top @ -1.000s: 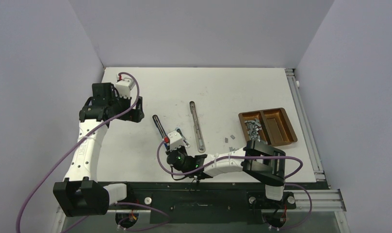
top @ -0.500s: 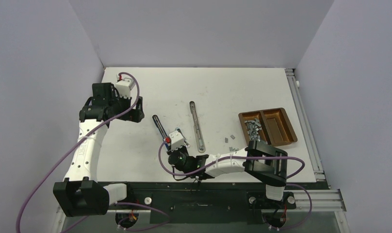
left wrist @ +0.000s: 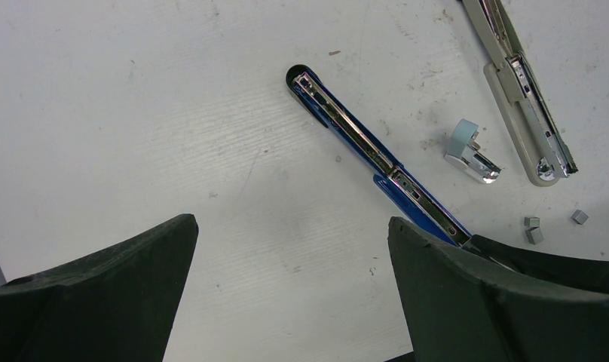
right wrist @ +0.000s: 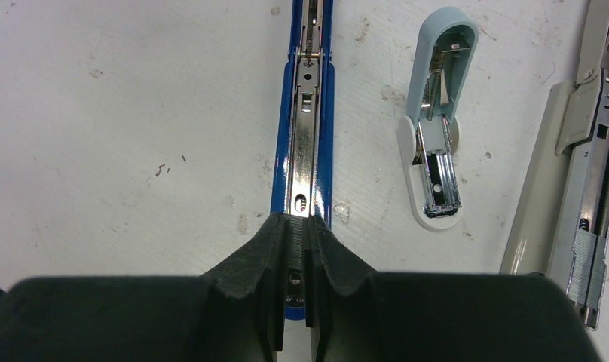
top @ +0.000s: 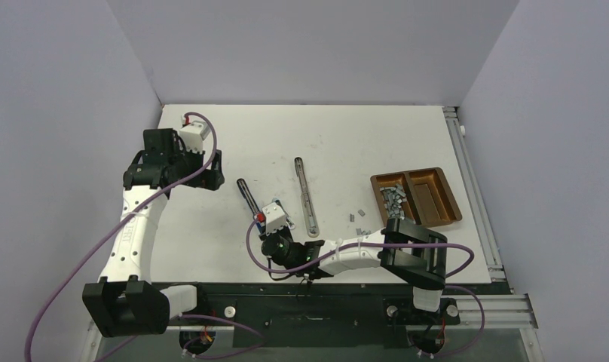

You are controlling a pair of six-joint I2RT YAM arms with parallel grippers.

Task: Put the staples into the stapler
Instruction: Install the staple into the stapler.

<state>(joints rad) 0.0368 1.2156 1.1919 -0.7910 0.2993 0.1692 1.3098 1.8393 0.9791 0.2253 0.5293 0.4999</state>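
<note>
Prob. robot lab, walled bench (top: 362, 136), alu rail (top: 480, 204)

We see a dark stapler (top: 246, 193) and a beige stapler (top: 307, 197) lying mid-table, the right gripper (top: 259, 223) at the dark one's near end. By the right edge a tray (top: 435, 197) holds staples (top: 393, 197) in its left compartment.

There are three staplers, all to the left of the single brown tray (top: 433, 200): one blue stapler (right wrist: 307, 143), one small pale-blue stapler (right wrist: 436, 113) and one long beige stapler (right wrist: 580, 173). The tray has two compartments. One holds a heap of staples (top: 393, 197), too many to count. At least three loose staple strips (left wrist: 579, 217) lie just left of the tray.
</note>
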